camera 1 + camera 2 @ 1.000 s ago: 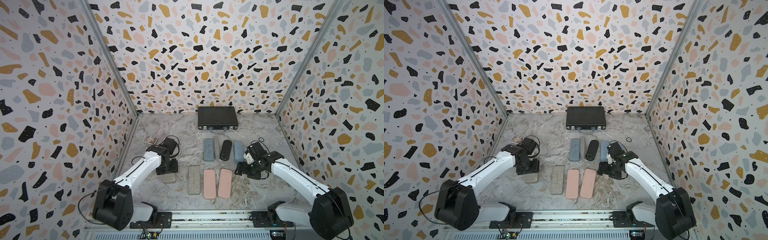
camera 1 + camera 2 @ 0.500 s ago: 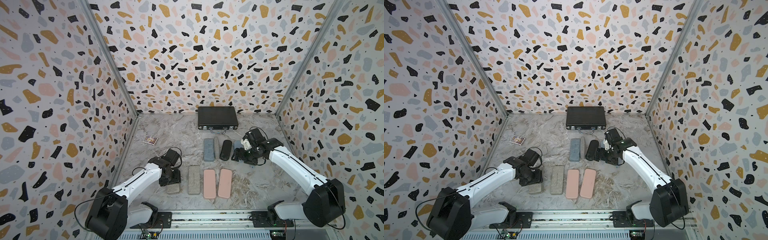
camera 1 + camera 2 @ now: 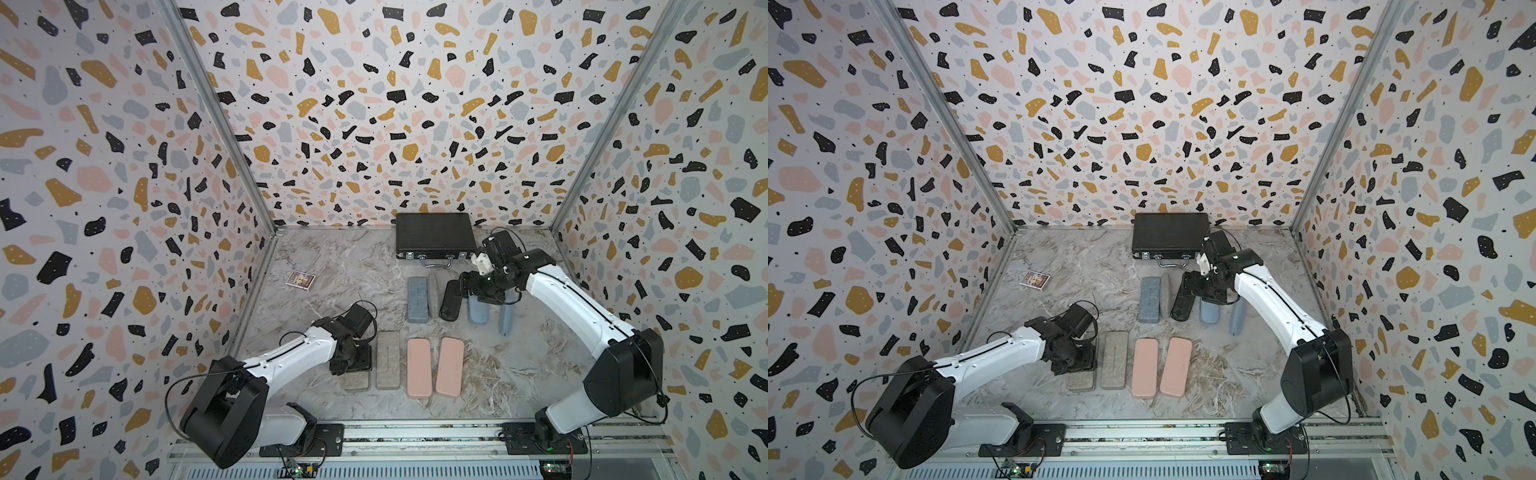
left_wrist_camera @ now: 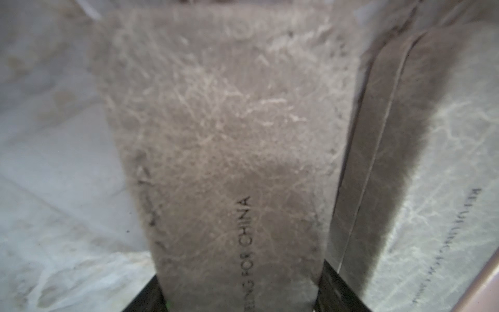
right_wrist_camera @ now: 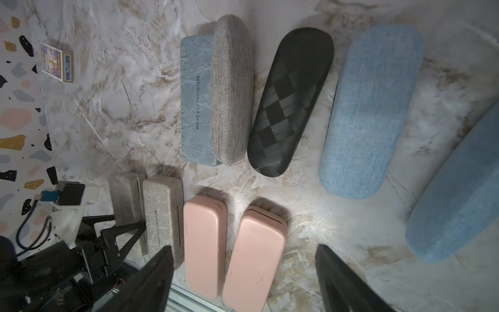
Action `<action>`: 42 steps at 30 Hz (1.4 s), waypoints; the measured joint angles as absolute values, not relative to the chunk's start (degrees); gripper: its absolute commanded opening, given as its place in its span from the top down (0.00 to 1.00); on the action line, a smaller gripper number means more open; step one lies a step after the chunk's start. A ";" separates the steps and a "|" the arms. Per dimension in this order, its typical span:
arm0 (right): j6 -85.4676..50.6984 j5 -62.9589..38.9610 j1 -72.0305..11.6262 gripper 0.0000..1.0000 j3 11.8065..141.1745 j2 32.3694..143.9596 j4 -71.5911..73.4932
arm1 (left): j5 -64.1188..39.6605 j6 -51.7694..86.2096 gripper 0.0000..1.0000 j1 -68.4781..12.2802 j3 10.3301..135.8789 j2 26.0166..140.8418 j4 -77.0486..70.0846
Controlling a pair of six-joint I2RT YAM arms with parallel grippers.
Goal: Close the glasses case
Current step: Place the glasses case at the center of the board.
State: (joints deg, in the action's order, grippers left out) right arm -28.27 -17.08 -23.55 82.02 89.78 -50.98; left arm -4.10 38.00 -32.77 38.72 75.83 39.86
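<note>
Both arms have shifted over the last second. Our left arm has drawn back toward the front rail and brought the grey glasses case point(image 3: 356, 381) with it. Our right arm has gone the other way, from the pink cases point(image 3: 419, 368) toward the briefcase point(image 3: 434, 235) at the back wall.

We see the left fingers point(image 4: 337, 293) set narrow against the two long sides of the grey glasses case, holding it low on the desk point(image 3: 332, 282). The case lies flat with its printed face up at the left end of the front row, just beside the second grey case point(image 3: 387, 359). Most of it is hidden under the arm in both top views. We cannot tell whether its lid is fully latched.

We see the right fingers point(image 5: 151, 281) spread wide with nothing between them. They hover over the back row, above the black case point(image 3: 449, 301) and the two blue cases point(image 3: 477, 313). Further left in that row a blue-grey case point(image 3: 417, 299) and a grey fabric case point(image 3: 433, 289) lie pressed side by side. A small card box point(image 3: 300, 279) sits well apart, near the left wall.
</note>
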 measured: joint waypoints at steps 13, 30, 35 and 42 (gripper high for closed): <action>-26.28 -17.04 -30.30 0.16 102.30 103.57 -55.00 | -4.64 39.90 0.33 -35.14 37.95 75.70 37.78; -24.18 -15.81 -37.06 0.16 117.78 117.95 -58.63 | -5.23 39.92 0.17 -35.70 37.26 73.67 38.41; -24.14 -15.51 -37.89 0.16 118.30 121.73 -58.76 | -4.62 39.97 0.16 -35.75 37.26 69.95 40.29; -24.21 -15.33 -38.15 0.17 118.30 125.25 -58.76 | -2.76 40.29 0.15 -35.75 38.02 66.26 43.83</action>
